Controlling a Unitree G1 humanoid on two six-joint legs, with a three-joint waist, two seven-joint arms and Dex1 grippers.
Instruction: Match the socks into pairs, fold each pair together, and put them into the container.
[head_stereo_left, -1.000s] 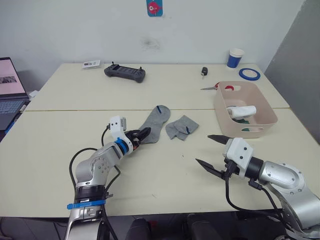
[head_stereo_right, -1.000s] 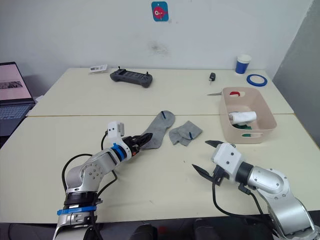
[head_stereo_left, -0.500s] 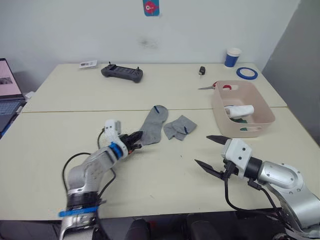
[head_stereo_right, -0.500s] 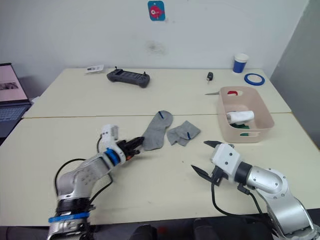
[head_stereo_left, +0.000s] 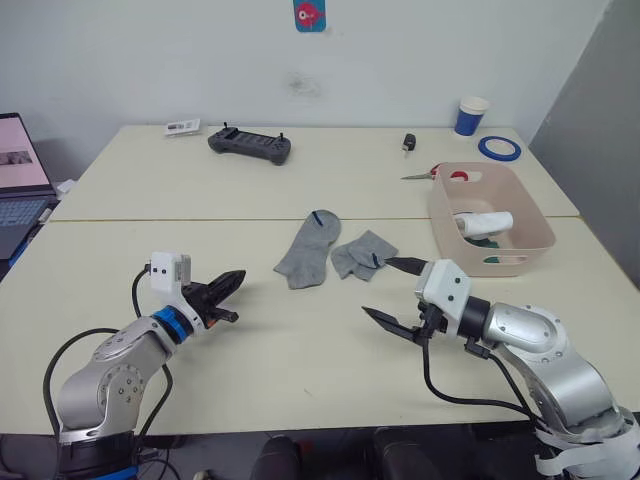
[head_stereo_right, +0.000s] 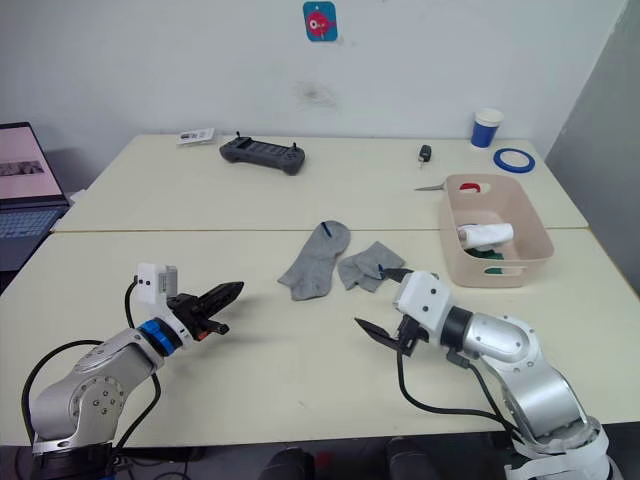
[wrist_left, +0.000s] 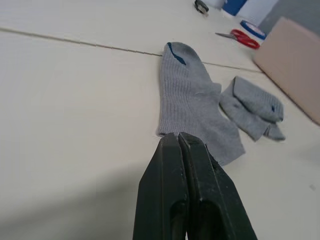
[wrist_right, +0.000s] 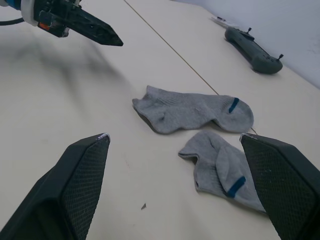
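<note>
Socks are what you are sorting, and neither hand holds one. Your left hand hovers low over the desk with its two black fingers pressed together, pinching nothing. Just ahead of its tips, a little to your right, lies the flat grey sock, stretched out with its blue cuff mark at the far end. Your right hand hangs over the desk with its fingers spread wide and empty. Right in front of it, close to its far fingertip, sits the folded grey sock, crumpled and doubled over, a blue mark showing on top. The two grey socks lie just beside each other; you cannot tell whether they touch. Further to the right of your right hand stands the pink-beige container, with a rolled white sock inside over something dark green. Beyond the container, scissors, a roll of blue tape and a paper cup sit near the desk's far edge.
</note>
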